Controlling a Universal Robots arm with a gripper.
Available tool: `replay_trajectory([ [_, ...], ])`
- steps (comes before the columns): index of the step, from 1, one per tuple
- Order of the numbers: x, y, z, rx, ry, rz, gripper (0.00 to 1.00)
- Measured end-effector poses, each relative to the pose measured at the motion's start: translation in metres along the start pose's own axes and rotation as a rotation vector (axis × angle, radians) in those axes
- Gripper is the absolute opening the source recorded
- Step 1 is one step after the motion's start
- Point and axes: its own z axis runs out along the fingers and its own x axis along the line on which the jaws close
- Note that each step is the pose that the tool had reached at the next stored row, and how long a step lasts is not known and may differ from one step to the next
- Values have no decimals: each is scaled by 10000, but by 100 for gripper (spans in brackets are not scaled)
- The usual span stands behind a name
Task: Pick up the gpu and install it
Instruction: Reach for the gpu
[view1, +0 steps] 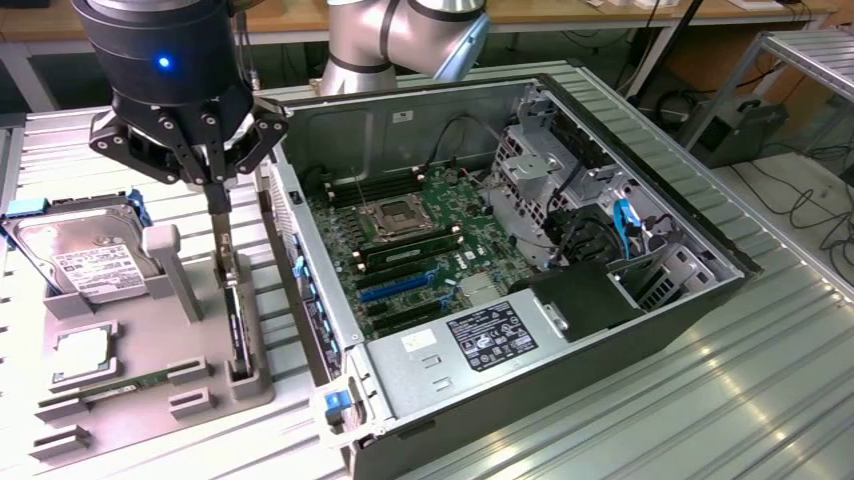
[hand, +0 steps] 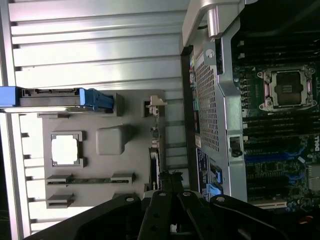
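gpu (view1: 239, 335), the thin flat black card with a silvery bracket, is standing on edge in a slot of the grey plastic holder tray (view1: 147, 400). The black claw gripper (view1: 216, 190) is pinched tight on its top edge. Right beside it sits the open dark computer case (view1: 400, 110). All of this is on a ribbed shiny metal table (view1: 641, 420). A wooden desk (view1: 534, 15) runs along the back.
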Motion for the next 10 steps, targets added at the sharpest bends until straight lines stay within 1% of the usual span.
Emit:
replay_trajectory([
  [10,-2,-24,5,-1,-1,0,11],
])
